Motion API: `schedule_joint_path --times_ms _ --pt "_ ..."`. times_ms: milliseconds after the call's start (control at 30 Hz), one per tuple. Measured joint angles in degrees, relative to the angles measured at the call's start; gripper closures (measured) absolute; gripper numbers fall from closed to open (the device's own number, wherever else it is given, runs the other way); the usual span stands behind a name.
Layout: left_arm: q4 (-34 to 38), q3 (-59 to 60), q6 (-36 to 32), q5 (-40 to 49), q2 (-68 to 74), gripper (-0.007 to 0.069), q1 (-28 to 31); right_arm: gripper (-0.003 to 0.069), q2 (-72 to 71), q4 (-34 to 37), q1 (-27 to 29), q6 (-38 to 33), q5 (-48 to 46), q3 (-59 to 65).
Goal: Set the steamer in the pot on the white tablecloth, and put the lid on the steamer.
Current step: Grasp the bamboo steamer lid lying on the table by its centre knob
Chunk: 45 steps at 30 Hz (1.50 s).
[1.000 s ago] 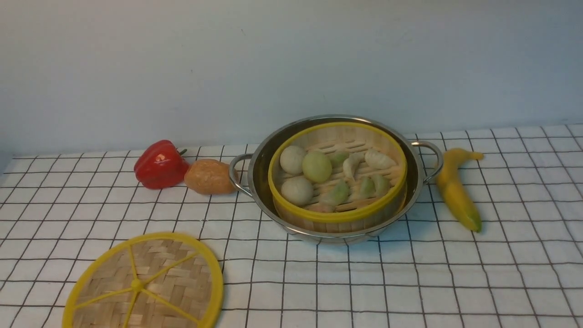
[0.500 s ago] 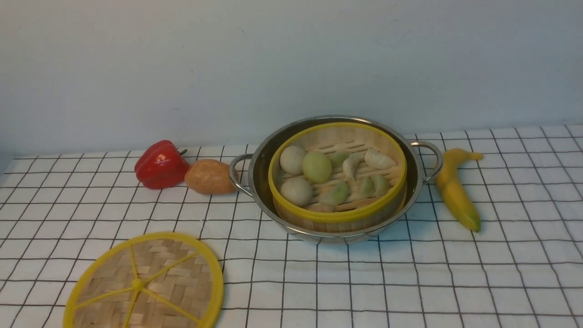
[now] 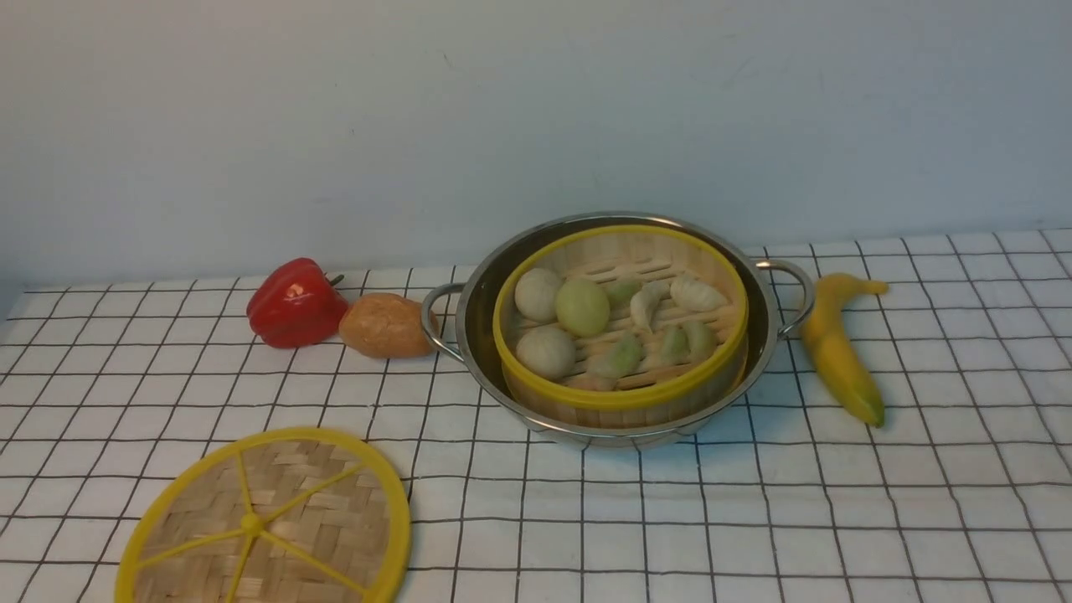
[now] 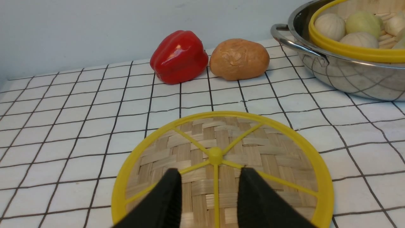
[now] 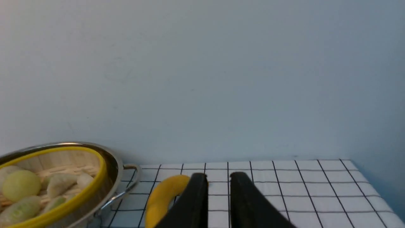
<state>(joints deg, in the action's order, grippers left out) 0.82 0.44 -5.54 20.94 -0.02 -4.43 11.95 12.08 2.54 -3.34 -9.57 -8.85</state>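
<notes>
Front view: the steamer is seated inside the pot on the white tablecloth, uncovered. The lid is laid flat at about 7 o'clock from the pot, well apart from it, on the left arm's side (so that arm is judged the nearer). Nothing is seen to have shifted since a second ago.

Left wrist view: the left fingers are held parted over the lid, empty. One spoke is seen running between them, with the centre knob just ahead.

Right wrist view: the right fingers are parted narrowly and nothing is held. A banana is seen close by.
</notes>
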Motion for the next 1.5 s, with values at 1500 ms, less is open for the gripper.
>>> schedule_joint_path --times_ms 1500 --pt "16.92 -0.97 11.80 -29.93 0.00 0.0382 0.00 0.0421 -11.63 -1.80 0.00 1.42 -10.53 9.36"
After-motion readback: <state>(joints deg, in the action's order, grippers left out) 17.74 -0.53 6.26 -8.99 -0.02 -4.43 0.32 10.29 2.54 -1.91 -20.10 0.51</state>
